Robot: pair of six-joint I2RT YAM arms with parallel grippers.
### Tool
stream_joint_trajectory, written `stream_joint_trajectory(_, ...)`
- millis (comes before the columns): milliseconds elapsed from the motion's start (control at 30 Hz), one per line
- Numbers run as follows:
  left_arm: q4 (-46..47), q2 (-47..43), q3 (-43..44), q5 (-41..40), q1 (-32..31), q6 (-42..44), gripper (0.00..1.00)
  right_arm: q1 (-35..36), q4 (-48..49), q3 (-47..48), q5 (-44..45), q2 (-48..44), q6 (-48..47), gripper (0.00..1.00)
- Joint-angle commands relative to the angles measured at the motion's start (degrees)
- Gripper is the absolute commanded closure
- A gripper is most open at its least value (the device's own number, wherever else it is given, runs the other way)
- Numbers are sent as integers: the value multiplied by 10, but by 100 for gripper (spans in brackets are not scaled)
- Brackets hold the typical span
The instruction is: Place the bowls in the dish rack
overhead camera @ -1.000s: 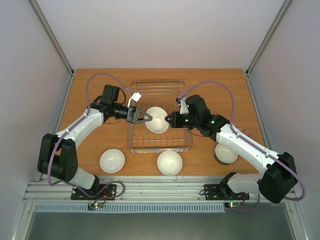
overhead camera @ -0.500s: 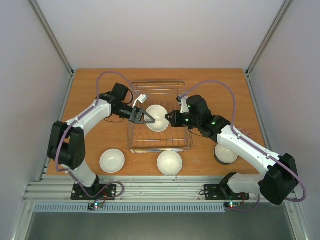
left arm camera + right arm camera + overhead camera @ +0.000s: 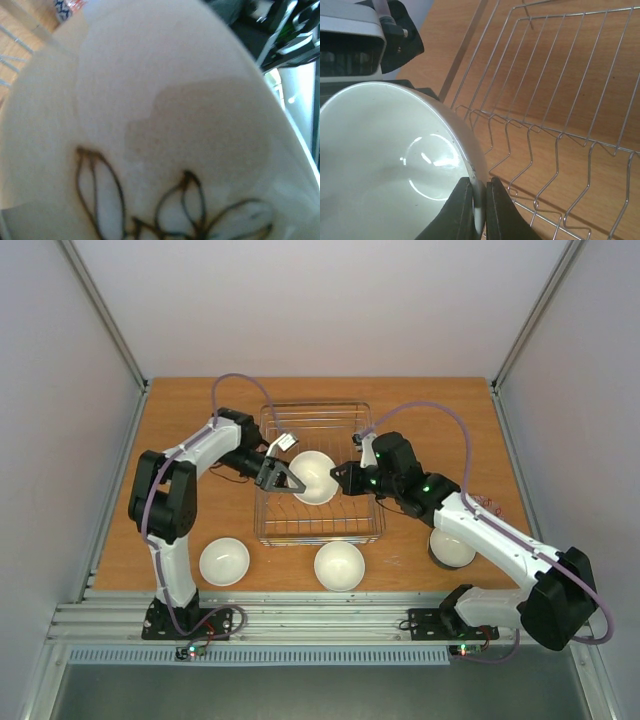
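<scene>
On the left of the table (image 3: 180, 440), near the front edge, a white bowl (image 3: 224, 561) sits well apart from the action, so the coming move does not turn on it. Farther in, the left gripper (image 3: 287, 481) reaches over the left wall of the dish rack (image 3: 372, 525) with its jaws spread wide. Its wrist view is filled by the outer wall of the sprig bowl (image 3: 150, 100), brown motif (image 3: 185, 210) showing, so it stands just beside that bowl on the left. Whether its tips touch the ceramic cannot be told. The sprig bowl (image 3: 315, 478) hangs over the middle of the rack, tipped so its outside faces left and its white inside faces up and to the right. To its right, the right gripper (image 3: 342, 477) holds it alone, its fingers (image 3: 462, 210) pressed onto the rim, one inside and one outside. In that wrist view the upright tines (image 3: 530, 150) show beyond the held rim, on the rack floor. The right arm is likely the one to lower the bowl, turned on edge, into a slot between the tines. A second white bowl (image 3: 339, 565) waits just in front of the rack, and a third bowl (image 3: 452, 548) lies partly under the right arm.
</scene>
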Motion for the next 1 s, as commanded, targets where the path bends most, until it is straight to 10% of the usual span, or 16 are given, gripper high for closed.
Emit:
stream_joint_trajectory(0,-139,-17,19,27,-5,73,24,4,51,6,14,-7,0,99)
stream_joint_trajectory(233,-139,-23,33,28,-6,44,97,4,69,-2,15,12,5,99)
stream_joint_trajectory(633,-50,-76,28,9,-6,-42,100,4,86,1,-14,32,1,98)
stream_joint_trajectory(800,445,-220,-136,-175,-20,-458,100,4,94,1,-25,33,-4,52)
stream_joint_trajectory(967,418,-257,-121,-245,-53,-493,100,4,82,4,-12,25,-12,40)
